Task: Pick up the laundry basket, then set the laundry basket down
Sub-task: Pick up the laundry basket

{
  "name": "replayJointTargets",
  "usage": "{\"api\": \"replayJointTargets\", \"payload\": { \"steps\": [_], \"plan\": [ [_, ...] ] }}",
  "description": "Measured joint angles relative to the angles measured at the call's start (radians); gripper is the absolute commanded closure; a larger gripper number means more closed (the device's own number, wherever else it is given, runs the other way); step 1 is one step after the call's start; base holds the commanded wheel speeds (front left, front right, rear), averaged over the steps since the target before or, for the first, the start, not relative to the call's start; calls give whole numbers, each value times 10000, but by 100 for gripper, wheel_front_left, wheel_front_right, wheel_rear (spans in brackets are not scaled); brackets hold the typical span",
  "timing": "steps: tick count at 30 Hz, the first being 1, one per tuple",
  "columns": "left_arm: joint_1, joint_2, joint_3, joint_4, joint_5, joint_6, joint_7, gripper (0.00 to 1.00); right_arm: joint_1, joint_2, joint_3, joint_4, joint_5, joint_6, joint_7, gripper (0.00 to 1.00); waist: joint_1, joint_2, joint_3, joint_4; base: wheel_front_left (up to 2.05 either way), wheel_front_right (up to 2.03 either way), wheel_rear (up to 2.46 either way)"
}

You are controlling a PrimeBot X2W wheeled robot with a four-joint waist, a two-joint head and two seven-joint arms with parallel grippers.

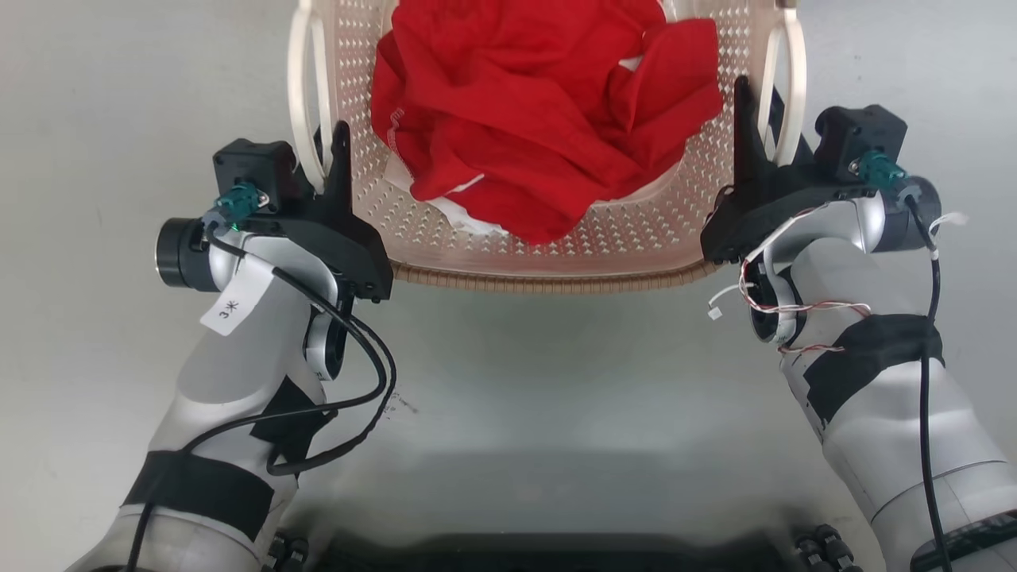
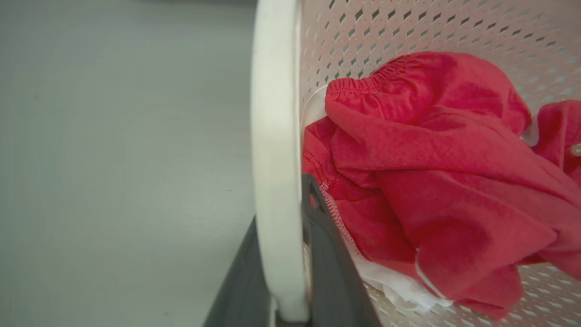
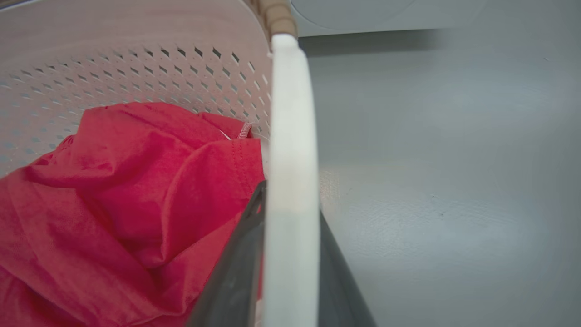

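Floor (image 1: 95,357) looks wide open outside both arms. Yep, left gripper (image 1: 327,147) is clamped on one white handle (image 1: 300,87), right gripper (image 1: 759,111) on the other, laundry basket (image 1: 556,258) right between them, red clothes (image 1: 540,119) inside.

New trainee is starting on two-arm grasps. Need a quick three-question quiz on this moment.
1. True or false: the left gripper clamps the left white handle of the pale pink perforated plastic laundry basket, and the right gripper clamps the right white handle.
2. What lies in the basket? A) blue towels B) a crumpled red cloth garment C) glass bottles
3. Fill in: the basket's woven-look rim is ____ in colour.
Key: 1 true; 2 B; 3 brown.
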Motion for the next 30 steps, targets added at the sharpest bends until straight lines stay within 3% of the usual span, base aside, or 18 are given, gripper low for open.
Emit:
{"api": "replayJointTargets", "payload": {
  "steps": [15,30],
  "plan": [
    [460,-104,-564,855,-359,-13,-10,100,413,115,462,1101,780,-12,2,100,0,0,-1150,-105,0,0,0],
    [2167,-115,-1411,1521,-1060,-17,-17,100,2205,153,2008,1430,2355,15,431,100,-1,0,-3280,-276,0,0,0]
  ]
}}
